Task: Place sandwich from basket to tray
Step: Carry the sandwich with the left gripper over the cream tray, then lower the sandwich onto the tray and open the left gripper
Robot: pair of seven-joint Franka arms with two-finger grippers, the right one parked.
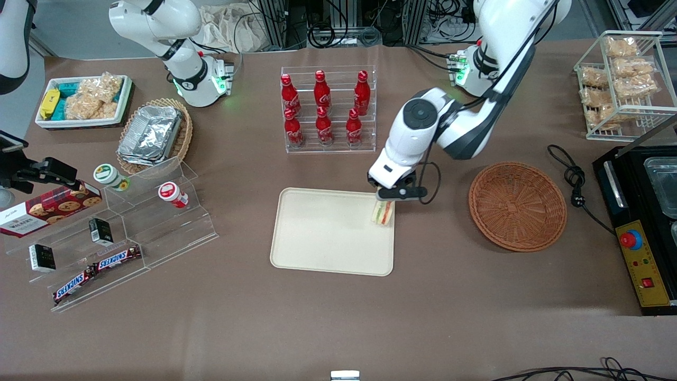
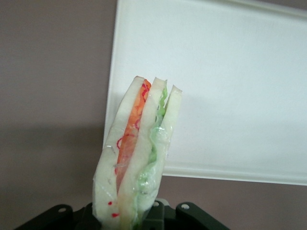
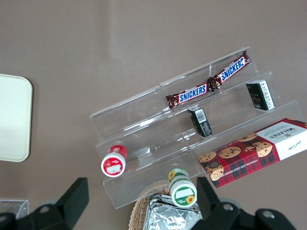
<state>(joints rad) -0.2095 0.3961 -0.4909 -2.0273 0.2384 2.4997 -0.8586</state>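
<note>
Over the tray's edge, hand gripping sandwich.

One sandwich sits in the gripper, the jaws closed on it over one cream tray. One reddish-brown basket lies toward the working arm's end from the jaws. Farther from the front camera than the jaws stand six red cola bottles. Toward the parked arm's end lie two Snickers bars, two small lidded jars and one cookie box.
</note>
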